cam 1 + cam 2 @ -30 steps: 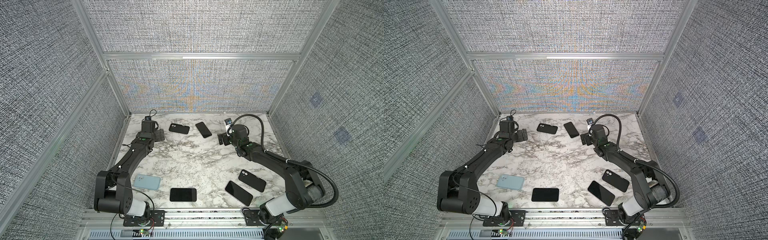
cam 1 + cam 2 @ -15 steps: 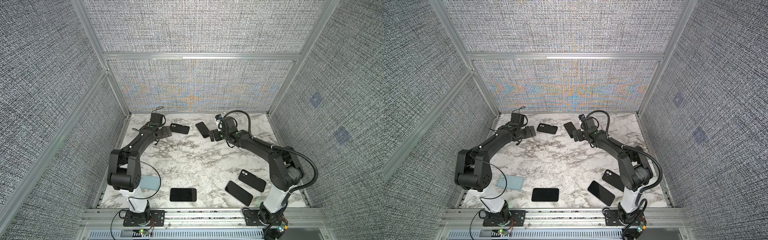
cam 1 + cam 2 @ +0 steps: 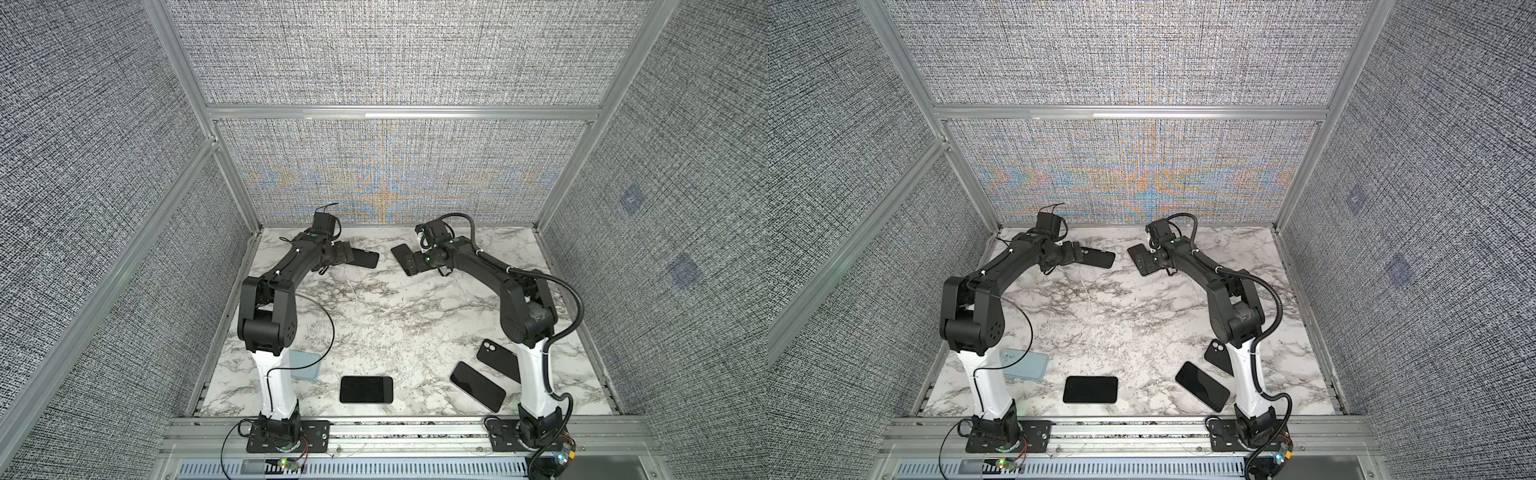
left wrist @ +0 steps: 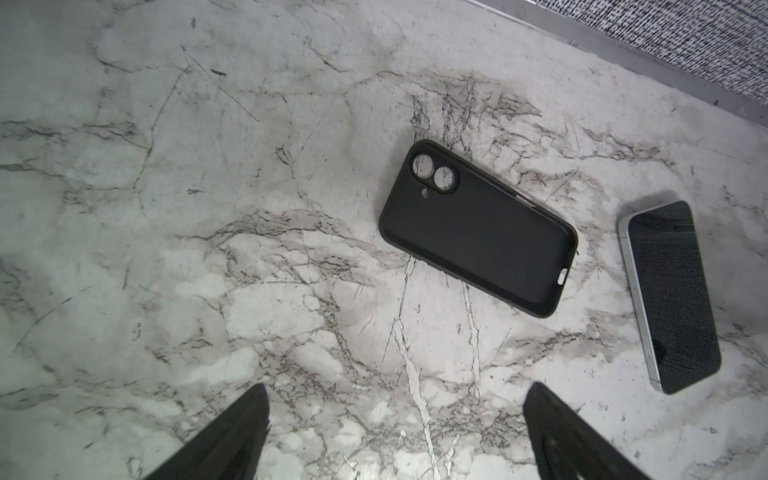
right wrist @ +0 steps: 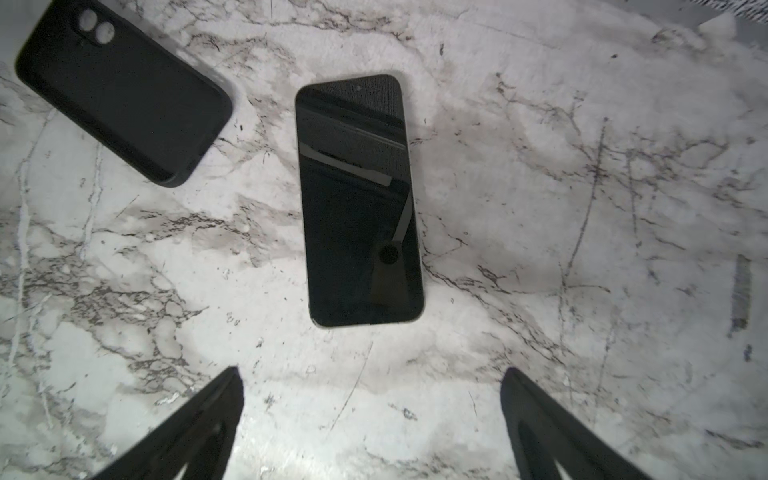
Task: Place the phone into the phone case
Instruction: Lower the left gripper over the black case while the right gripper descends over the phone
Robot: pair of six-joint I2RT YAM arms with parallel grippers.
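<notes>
A black phone case [image 4: 478,228] lies hollow side up at the back of the marble table [image 3: 374,316], its camera cutout showing. To its right a phone [image 5: 359,199] lies screen up, apart from the case. My left gripper [image 4: 395,395] hovers open at the case's left end [image 3: 365,258], touching nothing. Above the phone's near end [image 3: 401,253], my right gripper [image 5: 372,374] hangs open and empty. In both top views the gripper bodies hide part of the case and part of the phone.
A light blue case [image 3: 307,368] lies by the left arm's base. A black phone [image 3: 365,389] lies at front centre. Another phone [image 3: 478,390] and a black phone back [image 3: 496,359] lie by the right arm's base. Woven walls enclose the table.
Both arms have stretched toward the back middle. The left gripper has moved right up to the case; the right gripper has moved left over the phone. Both stay open.
</notes>
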